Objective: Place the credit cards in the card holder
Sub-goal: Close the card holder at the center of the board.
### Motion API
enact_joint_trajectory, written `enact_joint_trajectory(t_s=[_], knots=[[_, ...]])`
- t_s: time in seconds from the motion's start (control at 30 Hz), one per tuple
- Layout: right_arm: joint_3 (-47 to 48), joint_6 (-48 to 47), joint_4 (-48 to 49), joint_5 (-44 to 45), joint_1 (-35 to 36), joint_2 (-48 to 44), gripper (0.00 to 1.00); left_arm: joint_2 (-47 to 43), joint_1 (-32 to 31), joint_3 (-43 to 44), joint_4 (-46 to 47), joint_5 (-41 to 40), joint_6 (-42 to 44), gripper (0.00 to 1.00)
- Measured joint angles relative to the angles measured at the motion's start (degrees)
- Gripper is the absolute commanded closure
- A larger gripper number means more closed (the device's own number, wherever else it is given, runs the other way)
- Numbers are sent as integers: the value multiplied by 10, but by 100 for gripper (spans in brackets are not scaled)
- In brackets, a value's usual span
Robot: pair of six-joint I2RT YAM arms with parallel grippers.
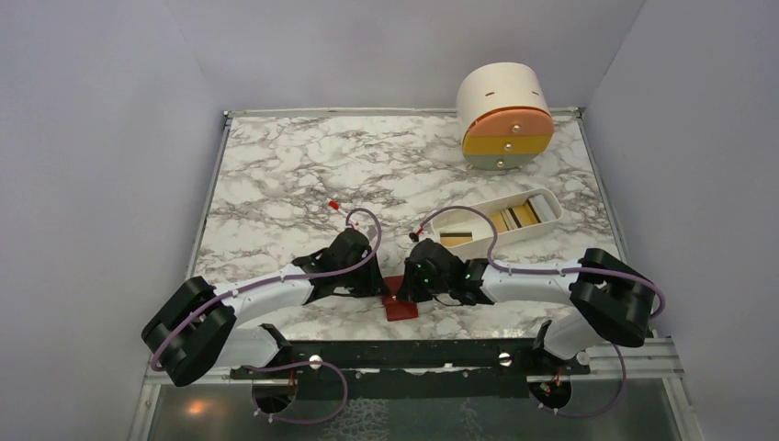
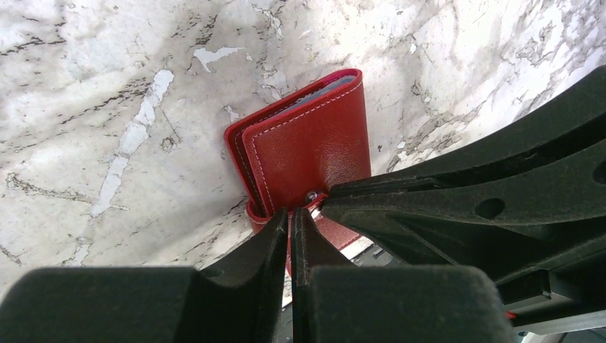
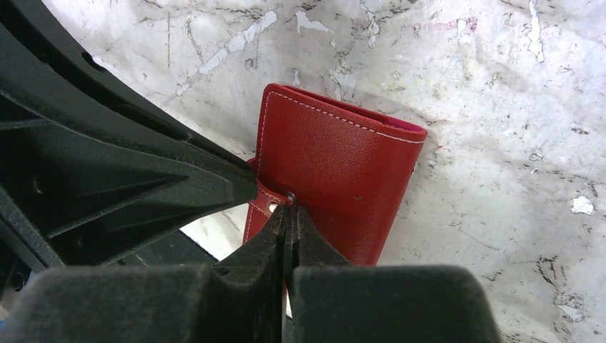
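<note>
The red card holder (image 1: 401, 309) lies folded on the marble near the table's front edge, between my two grippers. My left gripper (image 2: 291, 214) is shut on a thin red strap at the near edge of the card holder (image 2: 307, 150). A grey-blue card edge (image 2: 325, 88) peeks out of its far side. My right gripper (image 3: 289, 204) is shut, its tips touching the card holder (image 3: 336, 164) at the snap stud (image 3: 290, 194). More credit cards (image 1: 514, 216), yellowish and dark, lie in the white tray (image 1: 496, 241).
A round cream drawer unit (image 1: 505, 115) stands at the back right, behind the tray. A small red-capped object (image 1: 334, 206) lies on the marble left of centre. Both arms crowd the front middle, and the black frame edge runs just in front of the holder.
</note>
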Motion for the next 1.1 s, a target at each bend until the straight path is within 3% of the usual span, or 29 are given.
enact_joint_trajectory(t_s=[1.1], knots=[[30, -21, -21, 9, 0, 14, 99, -15, 0, 15, -34, -2, -2, 84]])
